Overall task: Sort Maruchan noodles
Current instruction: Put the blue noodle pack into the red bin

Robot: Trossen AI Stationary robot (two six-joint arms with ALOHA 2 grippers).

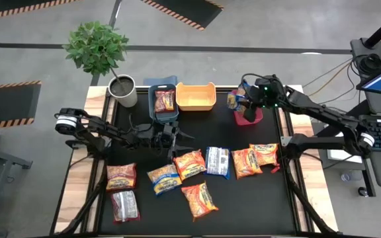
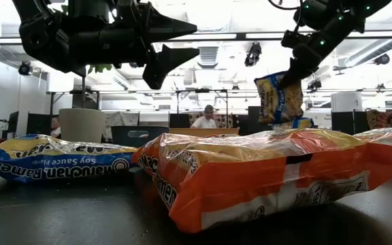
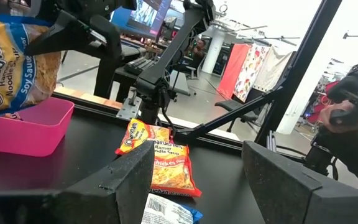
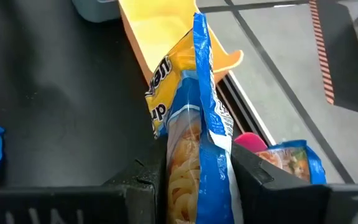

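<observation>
Over the table's far right corner, the right gripper (image 1: 246, 106) pinched a blue packet (image 4: 194, 155) hanging long-axis down, above the pink bin's left edge; the left gripper (image 1: 174, 140) waited open mid-table.

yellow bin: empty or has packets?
Empty. The high view shows only the bare floor of the yellow bin, no noodle packet inside.

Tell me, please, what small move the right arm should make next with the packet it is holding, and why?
Probably move it slightly right and open. The right gripper is shut on a blue packet hanging above the left edge of the pink bin, where another blue packet already lies.
</observation>
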